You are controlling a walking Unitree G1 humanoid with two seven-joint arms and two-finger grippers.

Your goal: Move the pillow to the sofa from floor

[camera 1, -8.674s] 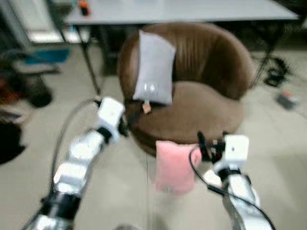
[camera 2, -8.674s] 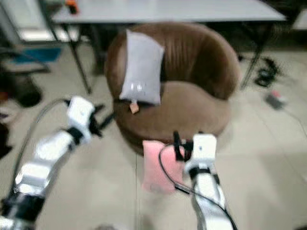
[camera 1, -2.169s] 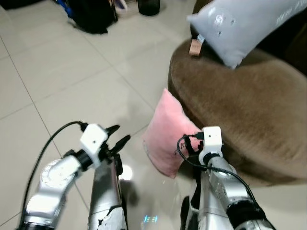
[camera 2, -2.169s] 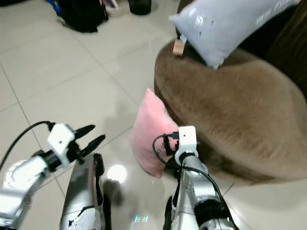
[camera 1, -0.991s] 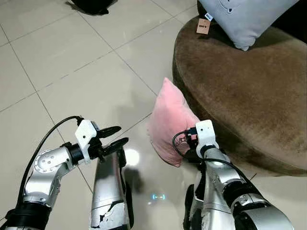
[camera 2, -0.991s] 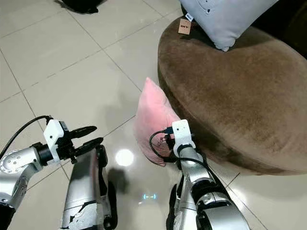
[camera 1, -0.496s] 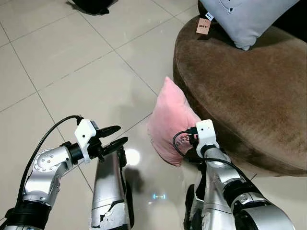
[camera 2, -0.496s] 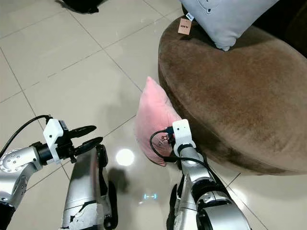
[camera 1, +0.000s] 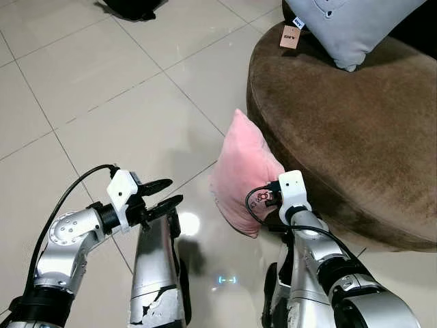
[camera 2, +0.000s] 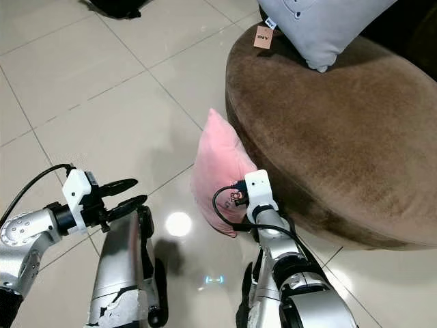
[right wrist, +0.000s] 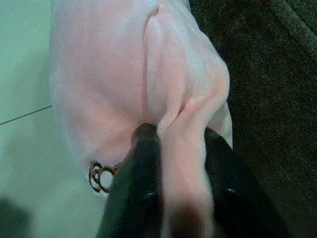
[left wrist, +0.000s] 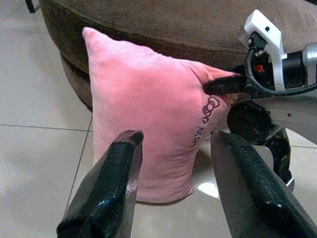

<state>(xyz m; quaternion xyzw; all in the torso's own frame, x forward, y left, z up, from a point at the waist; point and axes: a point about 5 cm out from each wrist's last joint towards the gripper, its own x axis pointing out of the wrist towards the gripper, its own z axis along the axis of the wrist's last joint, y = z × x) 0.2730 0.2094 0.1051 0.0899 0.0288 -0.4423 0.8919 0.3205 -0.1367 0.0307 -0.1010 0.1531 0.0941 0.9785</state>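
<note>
Setting: pale tiled floor (camera 1: 102,89), glossy, with a round brown sofa (camera 1: 355,130) at the right and far side.

Right pincer (right wrist: 171,144): closed on a fold of the pink pillow (camera 1: 246,174), one black finger on each side of the pinched cloth at the pillow's near right edge. White wrist block and a looped black cable sat just behind it.

Pink pillow: stood upright on the floor, leaning against the sofa's curved base, one corner pointing up. Small dark lettering ran along its near edge beside the pinch. Its bottom edge was in contact with the tile.

Left pincer (left wrist: 173,153): open, fingers well spread, holding nothing; it hovered above the floor to the left of the pillow, apart from it, tips directed at the pillow's broad face.

Sofa: low padded seat, brown plush. A grey pillow (camera 1: 355,27) lay on its far part, with a tan tag (camera 1: 291,36) hanging at its left corner.

Further out: a dark object (camera 1: 133,8) on the floor at the far left edge.
</note>
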